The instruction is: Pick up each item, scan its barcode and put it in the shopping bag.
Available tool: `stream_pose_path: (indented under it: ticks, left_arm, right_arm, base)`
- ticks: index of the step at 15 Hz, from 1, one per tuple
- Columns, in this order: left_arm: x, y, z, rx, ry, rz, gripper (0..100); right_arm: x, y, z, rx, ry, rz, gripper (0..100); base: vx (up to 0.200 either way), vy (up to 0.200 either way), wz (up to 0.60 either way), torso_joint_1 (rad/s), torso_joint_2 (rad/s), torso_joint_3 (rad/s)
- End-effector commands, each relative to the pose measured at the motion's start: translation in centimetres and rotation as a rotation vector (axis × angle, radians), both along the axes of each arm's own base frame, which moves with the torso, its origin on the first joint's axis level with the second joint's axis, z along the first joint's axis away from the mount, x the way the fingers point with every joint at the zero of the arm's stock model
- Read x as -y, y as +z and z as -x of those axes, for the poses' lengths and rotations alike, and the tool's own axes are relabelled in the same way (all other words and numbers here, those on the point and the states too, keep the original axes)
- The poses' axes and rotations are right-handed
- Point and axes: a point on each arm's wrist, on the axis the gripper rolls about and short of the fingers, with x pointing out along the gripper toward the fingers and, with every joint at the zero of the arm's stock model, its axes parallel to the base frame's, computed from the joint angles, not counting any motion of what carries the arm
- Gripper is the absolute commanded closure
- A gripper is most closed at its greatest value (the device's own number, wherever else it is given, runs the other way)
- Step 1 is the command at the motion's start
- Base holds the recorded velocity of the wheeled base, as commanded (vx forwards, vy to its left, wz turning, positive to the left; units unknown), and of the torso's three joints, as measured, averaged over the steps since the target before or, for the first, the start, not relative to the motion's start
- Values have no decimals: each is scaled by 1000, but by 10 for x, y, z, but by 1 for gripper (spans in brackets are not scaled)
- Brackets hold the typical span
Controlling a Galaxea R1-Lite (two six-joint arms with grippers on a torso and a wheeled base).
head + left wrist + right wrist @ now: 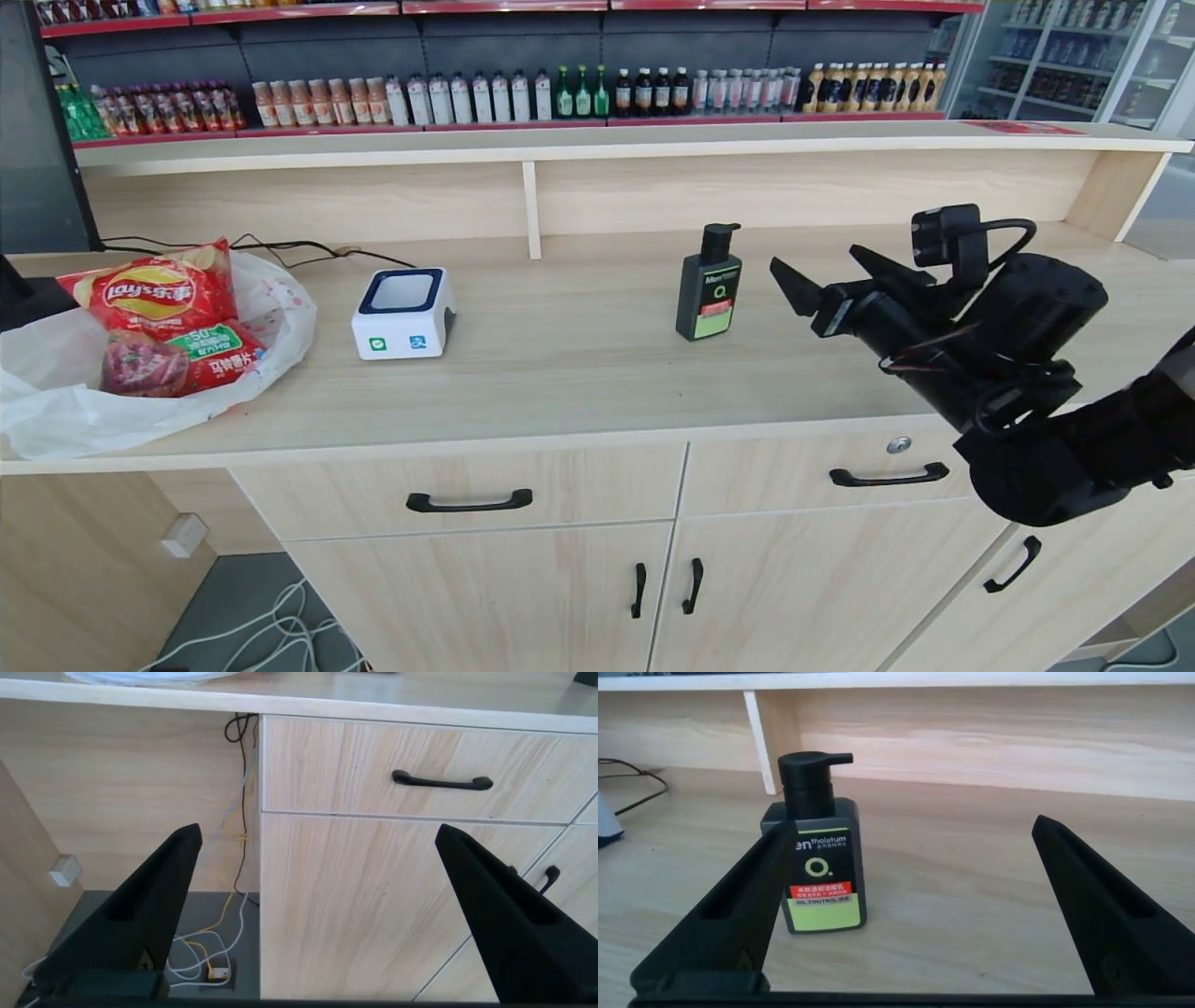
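A dark pump bottle [709,287] with a green label stands upright on the wooden counter [579,364], right of centre. My right gripper [826,277] hovers open just to its right, fingers pointing at it; the bottle [818,864] stands ahead of the wide-apart fingers [729,915], off to one side. A white scanner box [404,313] sits left of centre. The white shopping bag [261,345] lies at the counter's left end with a red chips bag [159,294] and a snack pack [187,359] in it. My left gripper [318,905] hangs open below the counter, facing the cabinet fronts.
A raised back ledge [597,149] with a vertical divider [530,210] runs behind the counter. Black cables [271,247] trail behind the bag. Drawers and doors with black handles [469,502] are under the counter. Bare counter lies between scanner and bottle.
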Motion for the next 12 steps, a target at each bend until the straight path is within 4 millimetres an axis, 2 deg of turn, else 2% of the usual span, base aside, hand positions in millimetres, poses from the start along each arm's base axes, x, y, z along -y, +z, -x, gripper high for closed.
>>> stream_pose_path:
  ticks: [1, 7, 12]
  left_arm:
    - [0, 0, 0, 0, 0, 0, 0]
    - [0, 0, 0, 0, 0, -1, 0]
    - [0, 0, 0, 0, 0, -1, 0]
  right_arm:
    - [4, 3, -19, -16, -6, -4, 0]
    - [2, -15, -38, -69, 11, 15, 0]
    - [1, -15, -37, -69, 16, 16, 0]
  base:
    - [0, 0, 0, 0, 0, 0]
    - [0, 0, 0, 0, 0, 0]
    - [0, 0, 0, 0, 0, 0]
